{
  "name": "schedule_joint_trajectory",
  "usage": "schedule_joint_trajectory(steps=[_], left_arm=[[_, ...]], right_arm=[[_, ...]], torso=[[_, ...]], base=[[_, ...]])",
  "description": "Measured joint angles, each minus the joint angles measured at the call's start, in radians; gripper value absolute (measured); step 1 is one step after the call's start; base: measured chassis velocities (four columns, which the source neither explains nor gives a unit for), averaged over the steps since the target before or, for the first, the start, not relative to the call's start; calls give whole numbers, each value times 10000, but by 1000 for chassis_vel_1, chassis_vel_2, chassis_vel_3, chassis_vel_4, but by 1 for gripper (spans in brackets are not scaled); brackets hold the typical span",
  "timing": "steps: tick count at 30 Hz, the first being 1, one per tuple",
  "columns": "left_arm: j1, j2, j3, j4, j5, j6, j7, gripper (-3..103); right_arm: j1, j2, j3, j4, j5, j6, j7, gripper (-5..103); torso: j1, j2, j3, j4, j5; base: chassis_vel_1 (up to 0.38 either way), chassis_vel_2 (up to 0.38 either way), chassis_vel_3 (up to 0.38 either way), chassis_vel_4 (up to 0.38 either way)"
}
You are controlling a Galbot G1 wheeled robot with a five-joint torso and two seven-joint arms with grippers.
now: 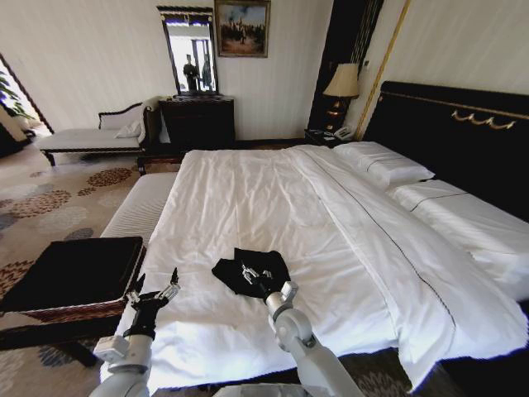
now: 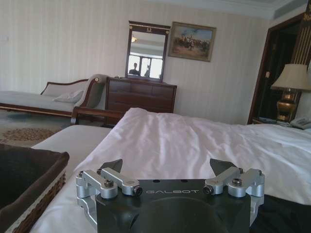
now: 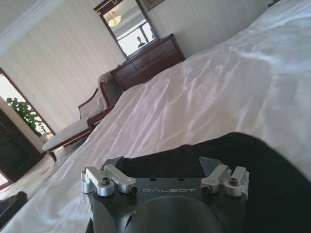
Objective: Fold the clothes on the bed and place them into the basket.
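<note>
T-shirt: the black T-shirt [image 1: 250, 270] is lying folded into a small dark piece on the white duvet, near the foot edge of the bed [image 1: 273, 207] (its lettering is not readable from here).

Right gripper: the right gripper [image 1: 254, 275] is sitting over the middle of the shirt, its fingers spread wide; in the right wrist view the gripper [image 3: 165, 167] is showing black cloth [image 3: 252, 179] directly ahead of and under its open jaws, and I cannot tell whether the tips are pinching any fabric.

Left gripper: the left gripper [image 1: 154, 292] is hovering above the duvet's foot corner, between the basket and the shirt and apart from both; its fingers are standing open with nothing between them, as its own wrist view [image 2: 167, 170] is also showing.

Basket: the wicker basket [image 1: 70, 308] with its black lining is sitting on a dark stand beside the bed on the robot's left, just beyond the left gripper; its corner [image 2: 46, 191] is edging into the left wrist view.

Bench: a white bench [image 1: 140, 207] is lying along the bed's side past the basket.
</note>
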Motion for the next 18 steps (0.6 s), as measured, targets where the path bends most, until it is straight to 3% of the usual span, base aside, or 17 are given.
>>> schedule_joint_trajectory(steps=[5,14,17,18], left_arm=[[147,280,652,679,97,-69,154,100],[18,432,1210,1384,-1066,15,487,100],[-225,652,1383,1422,-2846,354,841,100],[-225,652,1383,1422,-2846,354,841,100]], right_arm=[[-752,-380,1057,476,17,220,-52,100],[-1933,-449,2425,799,-89,537,-251,100],[-2409,-311,2840,887,39,623,-416,100],[-2409,-311,2840,887,39,623,-416,100]], torso=[[0,0,0,0,-1],[0,0,-1,-2,0],[0,0,0,-1,0],[0,0,0,-1,0]], base=[[0,0,0,0],[0,0,0,0],[0,0,0,0],[0,0,0,0]])
